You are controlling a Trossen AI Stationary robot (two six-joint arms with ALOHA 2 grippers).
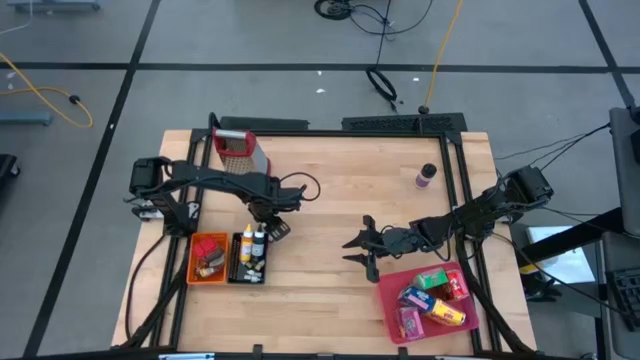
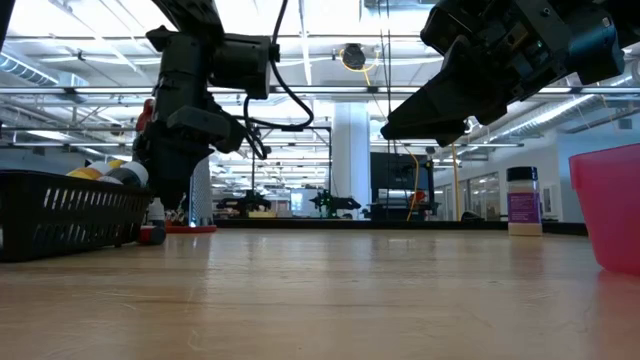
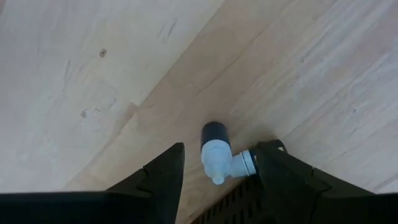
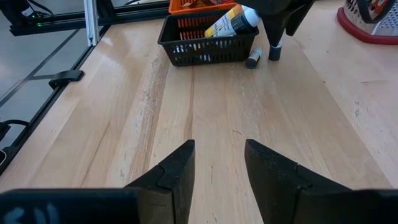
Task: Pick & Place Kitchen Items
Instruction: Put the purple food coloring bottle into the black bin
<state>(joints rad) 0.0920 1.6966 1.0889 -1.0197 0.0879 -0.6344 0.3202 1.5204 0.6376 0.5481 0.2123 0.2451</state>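
Most of the sorting looks done: cartons fill the pink bin [image 1: 392, 310], bottles lie in the black basket [image 1: 237, 273], bits in the orange bin [image 1: 194, 262]. Left out are a purple-labelled jar [image 1: 426, 176] far beyond the pink bin and a small bottle [image 3: 215, 149] beside the basket. The left hand [image 3: 217, 171] straddles that bottle, spread; only its wrist view shows this. The right hand [image 4: 219, 163] hovers spread near the pink bin.

Bright, even overhead light; soft shadows.
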